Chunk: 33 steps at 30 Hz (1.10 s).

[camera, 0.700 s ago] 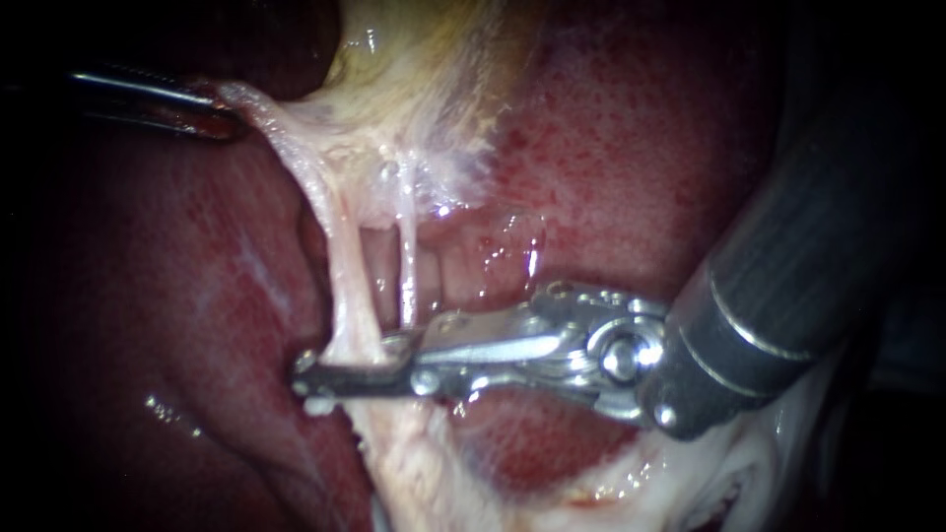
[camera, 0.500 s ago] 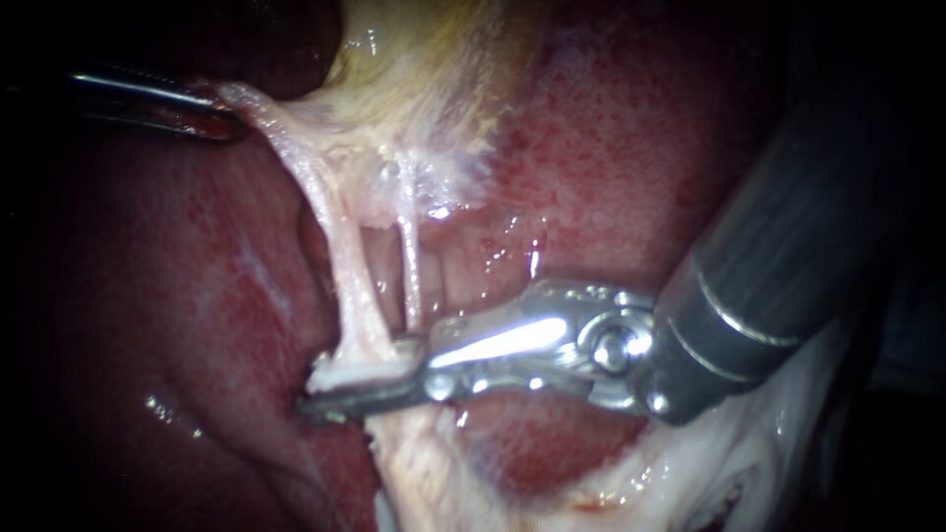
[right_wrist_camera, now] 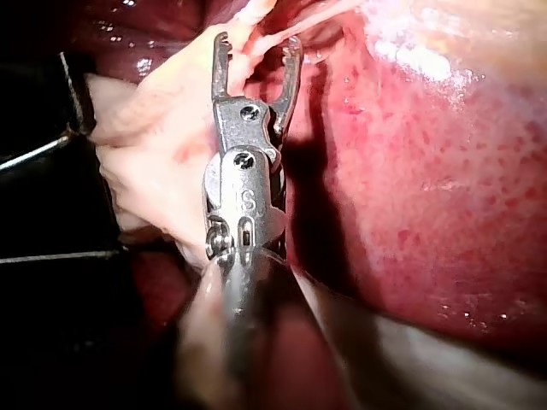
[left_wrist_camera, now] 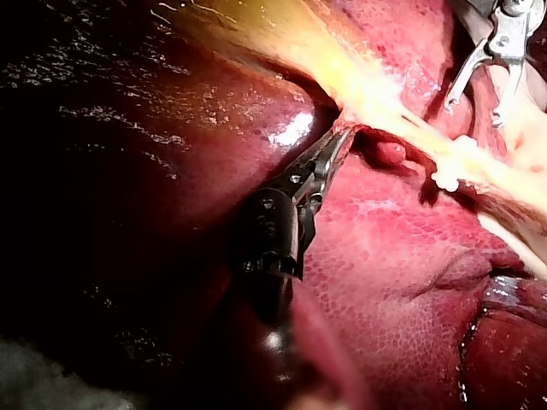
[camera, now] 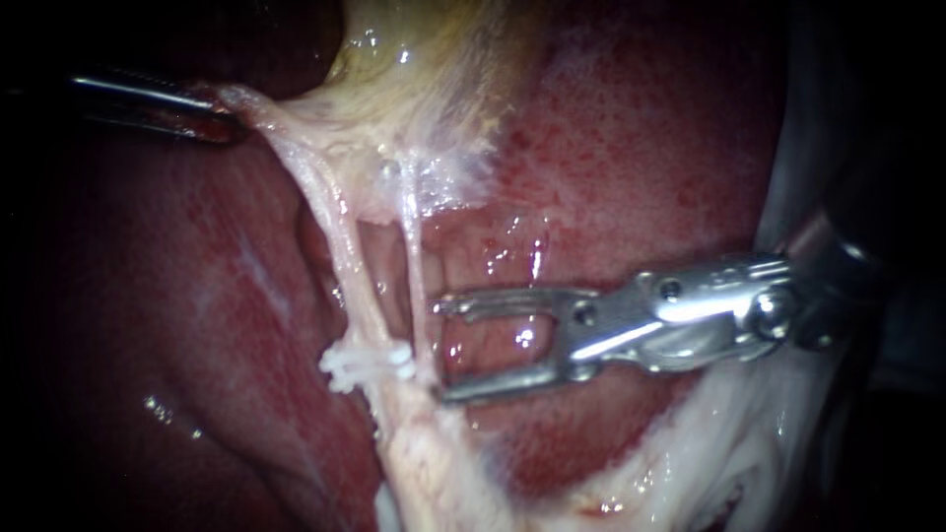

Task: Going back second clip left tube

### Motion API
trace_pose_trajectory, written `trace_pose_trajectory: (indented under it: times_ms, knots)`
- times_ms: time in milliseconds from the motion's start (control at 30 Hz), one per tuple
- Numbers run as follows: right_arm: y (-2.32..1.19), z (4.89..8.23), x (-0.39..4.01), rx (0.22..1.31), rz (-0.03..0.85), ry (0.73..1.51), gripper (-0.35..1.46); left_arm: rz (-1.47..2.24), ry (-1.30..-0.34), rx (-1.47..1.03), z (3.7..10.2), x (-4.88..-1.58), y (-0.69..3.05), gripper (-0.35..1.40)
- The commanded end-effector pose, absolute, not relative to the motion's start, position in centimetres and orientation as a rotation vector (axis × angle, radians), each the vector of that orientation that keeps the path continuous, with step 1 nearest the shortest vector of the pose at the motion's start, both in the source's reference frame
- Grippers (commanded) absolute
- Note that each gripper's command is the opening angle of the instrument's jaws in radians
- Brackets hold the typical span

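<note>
In the endoscope view two pale tubes run down from the yellowish gallbladder [camera: 424,59]. The thicker left tube [camera: 340,246] carries a white clip [camera: 365,363] across its lower end. The thin right tube [camera: 412,256] runs beside it. My right instrument [camera: 440,351] stands just right of the clip, its jaws open and empty, the tips near the right tube. My left instrument [camera: 212,123] is shut on pale tissue at the gallbladder's edge and holds it taut to the upper left. The left wrist view shows that grip [left_wrist_camera: 338,145] and the clip [left_wrist_camera: 446,178]. The right wrist view shows the open jaws [right_wrist_camera: 256,43].
Red liver [camera: 641,148] surrounds the tubes on both sides. Pale fatty tissue [camera: 709,443] lies under the right instrument's shaft. A wet hollow of liver [camera: 493,256] sits behind the open jaws.
My right instrument's jaws, closed around the left tube before, have opened and drawn back to the right. A white clip now stays on that tube. The left instrument has not moved.
</note>
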State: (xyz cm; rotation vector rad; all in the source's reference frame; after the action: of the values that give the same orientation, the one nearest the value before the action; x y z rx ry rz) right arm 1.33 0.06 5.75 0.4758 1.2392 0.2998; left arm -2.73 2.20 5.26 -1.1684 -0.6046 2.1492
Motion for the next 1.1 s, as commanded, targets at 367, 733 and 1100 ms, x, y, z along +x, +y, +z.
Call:
trace_pose_trajectory:
  times_ms: [367,733,1100]
  knots:
    - [0.28,5.48,0.65,0.38,0.196,1.181,0.5,2.15,-0.604,-1.169,5.28,-2.74,2.2,-0.35]
    - [0.28,5.47,0.55,0.371,0.189,1.178,0.5,2.158,-0.597,-1.173,5.56,-2.93,2.08,-0.35]
    - [0.28,5.46,0.54,0.371,0.189,1.178,0.5,2.175,-0.617,-1.167,5.89,-3.11,1.96,-0.35]
